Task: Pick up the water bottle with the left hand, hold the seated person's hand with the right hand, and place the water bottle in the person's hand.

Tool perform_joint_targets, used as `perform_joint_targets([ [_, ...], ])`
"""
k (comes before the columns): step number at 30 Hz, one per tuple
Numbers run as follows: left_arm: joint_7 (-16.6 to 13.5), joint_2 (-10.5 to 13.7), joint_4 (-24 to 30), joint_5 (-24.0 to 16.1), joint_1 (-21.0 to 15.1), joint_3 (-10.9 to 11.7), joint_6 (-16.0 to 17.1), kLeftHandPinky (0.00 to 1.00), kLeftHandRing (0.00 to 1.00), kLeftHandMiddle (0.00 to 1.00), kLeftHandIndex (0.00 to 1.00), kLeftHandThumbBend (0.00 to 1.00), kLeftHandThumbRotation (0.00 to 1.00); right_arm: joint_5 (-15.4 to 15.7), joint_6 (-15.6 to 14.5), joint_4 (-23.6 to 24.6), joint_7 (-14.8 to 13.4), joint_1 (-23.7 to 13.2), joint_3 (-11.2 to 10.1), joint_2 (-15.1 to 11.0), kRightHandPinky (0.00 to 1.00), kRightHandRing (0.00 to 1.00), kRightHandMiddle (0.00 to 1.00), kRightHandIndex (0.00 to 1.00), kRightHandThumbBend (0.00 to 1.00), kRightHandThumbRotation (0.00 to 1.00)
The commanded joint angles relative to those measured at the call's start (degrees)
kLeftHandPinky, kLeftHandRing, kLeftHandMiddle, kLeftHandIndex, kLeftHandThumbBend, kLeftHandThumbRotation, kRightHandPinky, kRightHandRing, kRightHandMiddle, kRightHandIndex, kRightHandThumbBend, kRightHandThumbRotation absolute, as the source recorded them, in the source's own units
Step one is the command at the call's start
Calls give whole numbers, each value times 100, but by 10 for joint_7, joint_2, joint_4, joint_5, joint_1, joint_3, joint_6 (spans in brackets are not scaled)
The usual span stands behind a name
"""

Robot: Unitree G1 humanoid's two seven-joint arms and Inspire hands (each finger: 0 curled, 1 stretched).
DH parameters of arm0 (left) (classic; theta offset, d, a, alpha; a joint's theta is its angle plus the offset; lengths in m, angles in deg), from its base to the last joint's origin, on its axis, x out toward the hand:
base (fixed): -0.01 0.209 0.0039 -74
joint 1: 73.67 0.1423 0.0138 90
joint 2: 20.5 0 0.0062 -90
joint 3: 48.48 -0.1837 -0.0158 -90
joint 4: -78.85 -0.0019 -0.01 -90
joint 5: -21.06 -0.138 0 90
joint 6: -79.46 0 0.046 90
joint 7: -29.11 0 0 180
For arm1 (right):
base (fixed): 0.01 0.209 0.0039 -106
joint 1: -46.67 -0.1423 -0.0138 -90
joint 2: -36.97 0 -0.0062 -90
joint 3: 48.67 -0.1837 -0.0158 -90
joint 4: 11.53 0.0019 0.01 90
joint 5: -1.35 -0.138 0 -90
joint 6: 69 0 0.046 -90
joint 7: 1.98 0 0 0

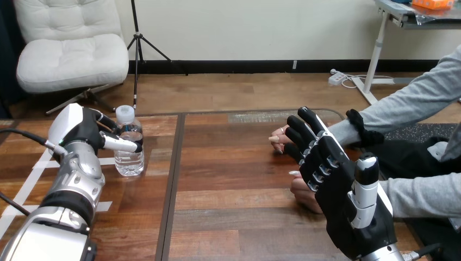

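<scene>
The bottle, clear plastic with a white cap and water inside, is stood upright on the left part of the wooden table. Bare boards are left at mid-table. The bottle is clasped by the left hand, one finger across its front. The right hand is held with fingers straight and apart before the person's hands near the right edge; contact cannot be told.
</scene>
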State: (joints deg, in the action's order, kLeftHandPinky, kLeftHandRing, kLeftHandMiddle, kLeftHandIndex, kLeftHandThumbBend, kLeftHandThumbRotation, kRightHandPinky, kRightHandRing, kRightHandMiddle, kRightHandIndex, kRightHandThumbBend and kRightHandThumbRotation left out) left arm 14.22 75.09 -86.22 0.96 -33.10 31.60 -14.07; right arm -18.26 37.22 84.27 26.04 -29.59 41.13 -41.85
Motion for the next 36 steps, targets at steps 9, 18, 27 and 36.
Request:
perform_joint_targets([
  [9,-10,11,34,13,-18,18,43,52,58,62,48,68,0,-5,9,23,2,-18,1,-1,100,99,97,98,97,100],
  [18,3,12,43,35,-11,37,53,50,56,59,48,66,0,-5,10,18,2,-20,-1,-2,100,99,97,98,95,100],
  [27,19,14,70,58,8,58,68,47,53,57,48,66,0,-9,5,17,5,-21,-2,-3,100,99,97,98,96,100],
  [36,28,18,102,64,24,64,68,42,49,53,47,67,0,-11,2,14,7,-24,-4,-5,100,99,98,99,96,100],
])
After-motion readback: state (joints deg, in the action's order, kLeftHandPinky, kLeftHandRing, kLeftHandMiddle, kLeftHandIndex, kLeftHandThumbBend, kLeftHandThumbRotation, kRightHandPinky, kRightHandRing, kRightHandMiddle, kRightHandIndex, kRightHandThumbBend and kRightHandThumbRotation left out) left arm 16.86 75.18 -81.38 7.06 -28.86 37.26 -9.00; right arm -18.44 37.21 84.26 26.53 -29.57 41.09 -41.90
